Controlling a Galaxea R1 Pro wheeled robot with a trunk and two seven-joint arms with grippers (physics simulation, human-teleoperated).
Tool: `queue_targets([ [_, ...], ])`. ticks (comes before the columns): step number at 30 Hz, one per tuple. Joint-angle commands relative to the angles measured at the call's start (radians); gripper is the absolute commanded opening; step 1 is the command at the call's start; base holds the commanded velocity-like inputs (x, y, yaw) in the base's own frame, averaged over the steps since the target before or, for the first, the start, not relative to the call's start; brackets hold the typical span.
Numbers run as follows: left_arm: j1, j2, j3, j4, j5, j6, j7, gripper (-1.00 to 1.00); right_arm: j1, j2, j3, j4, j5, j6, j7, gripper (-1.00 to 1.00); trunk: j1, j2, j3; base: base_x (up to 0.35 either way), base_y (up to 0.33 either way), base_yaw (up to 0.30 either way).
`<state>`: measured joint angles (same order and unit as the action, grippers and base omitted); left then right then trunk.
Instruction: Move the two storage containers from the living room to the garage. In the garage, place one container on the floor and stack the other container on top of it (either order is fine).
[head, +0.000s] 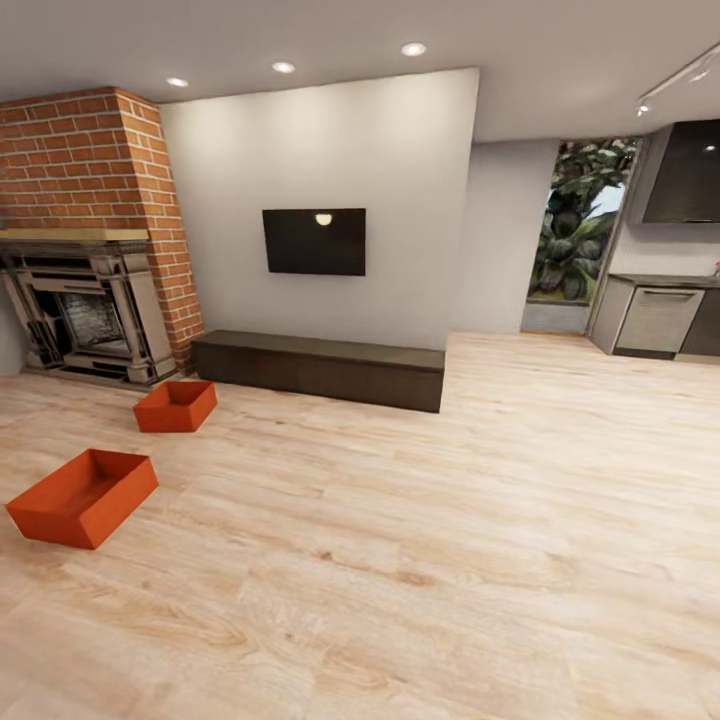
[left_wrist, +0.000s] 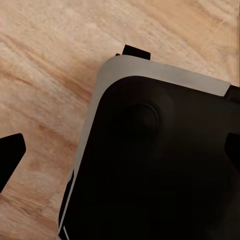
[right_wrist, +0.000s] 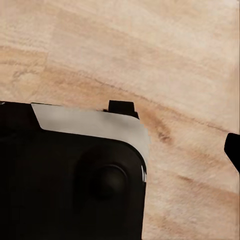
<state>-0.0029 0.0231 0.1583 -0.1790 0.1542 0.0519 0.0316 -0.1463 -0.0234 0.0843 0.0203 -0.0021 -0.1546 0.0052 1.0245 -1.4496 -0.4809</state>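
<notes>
We see two red-orange storage containers on the living room's light wood floor, both upright and open-topped with low thin walls. The nearer container (head: 83, 496) lies at an angle at our left; the farther container (head: 176, 406) sits well apart from it, near the brick fireplace.

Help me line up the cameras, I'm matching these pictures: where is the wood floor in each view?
Head view: the floor covers the lower half, under the near container and the far container.
Left wrist view: the floor lies beyond the robot's black base.
Right wrist view: the floor lies beyond the base.
Shared landmark: the light planks; the wrist views also share the base.
</notes>
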Motion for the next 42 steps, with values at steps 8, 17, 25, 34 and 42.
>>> queue_targets([
  [8,0.0,0.0,-0.001,-0.002,0.011,0.006,0.002,1.0,-0.001,-0.001,0.006,0.001,-0.002,-0.003,0.0,1.0,0.001,0.0,-0.001,0.322,0.0,0.261],
  [17,0.0,0.0,-0.002,-0.001,0.011,0.006,0.002,1.0,-0.001,-0.004,0.006,0.0,-0.003,-0.003,0.0,1.0,0.001,0.0,-0.001,0.322,0.0,0.271],
  [25,0.0,0.0,-0.002,-0.001,0.01,0.006,0.002,1.0,-0.001,-0.003,0.004,0.0,-0.005,-0.003,-0.001,1.0,0.001,0.0,-0.001,0.322,0.0,0.271],
  [34,0.0,0.0,-0.001,-0.001,0.01,0.014,0.001,1.0,-0.001,0.002,0.003,0.0,-0.007,-0.003,-0.001,1.0,0.001,0.0,-0.001,0.322,-0.012,0.273],
  [42,0.0,0.0,-0.001,-0.001,0.01,0.017,0.001,1.0,-0.001,0.002,0.003,0.0,-0.038,-0.003,-0.001,1.0,0.001,0.0,-0.001,0.322,-0.081,0.273],
])
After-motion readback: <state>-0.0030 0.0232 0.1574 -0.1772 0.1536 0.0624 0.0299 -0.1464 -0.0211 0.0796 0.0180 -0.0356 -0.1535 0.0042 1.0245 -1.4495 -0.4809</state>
